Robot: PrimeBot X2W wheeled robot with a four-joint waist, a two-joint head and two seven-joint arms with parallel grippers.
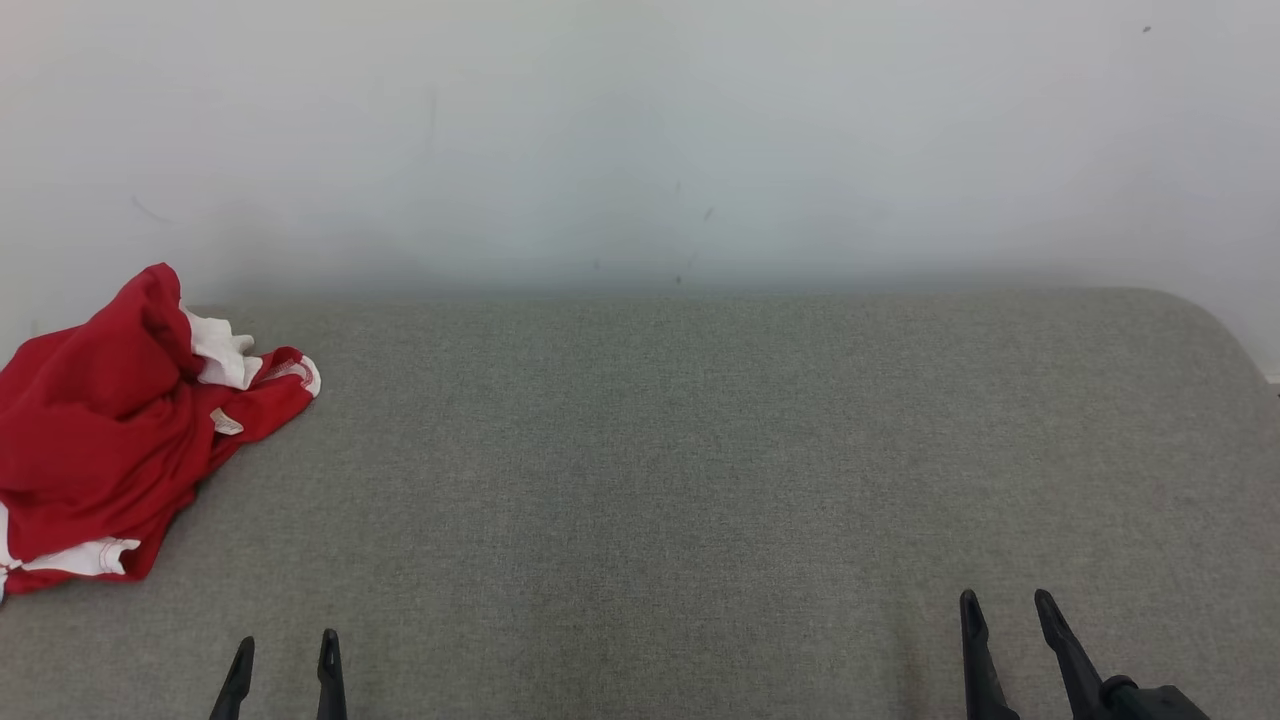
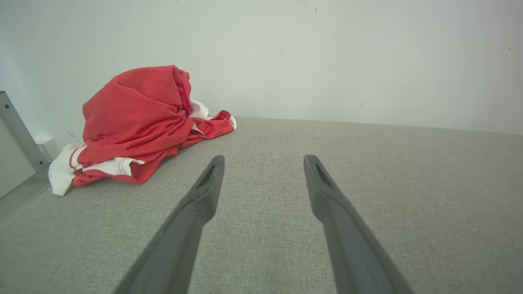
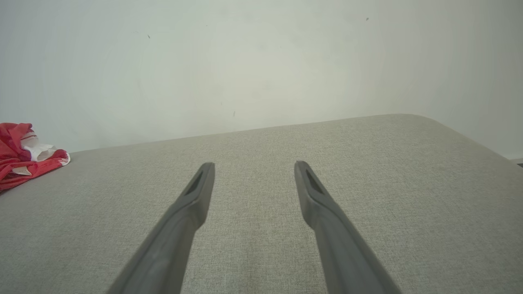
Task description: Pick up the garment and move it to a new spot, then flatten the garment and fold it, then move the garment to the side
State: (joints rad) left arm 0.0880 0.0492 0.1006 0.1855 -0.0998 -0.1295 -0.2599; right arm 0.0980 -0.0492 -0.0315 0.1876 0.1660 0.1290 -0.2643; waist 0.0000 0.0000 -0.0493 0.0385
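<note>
Starting with the garment (image 1: 100,430): you will find it crumpled in a red-and-white heap at the far left of the grey table (image 1: 700,450), close against the wall (image 1: 640,130), one white edge seeming to overhang the table's left side. Your left hand (image 1: 287,640) hovers above the table at the near edge, fingers spread and holding nothing. Your right hand (image 1: 1006,596) is likewise spread and empty, well apart from the cloth. Judgement: the pick-up is not yet begun. The bare middle of the table is presumably the room meant for flattening and folding (the heap lies nearer your left hand, so that arm is the likelier to reach). Bunched folds hide collar and hem; expect an untidy grasp
</note>
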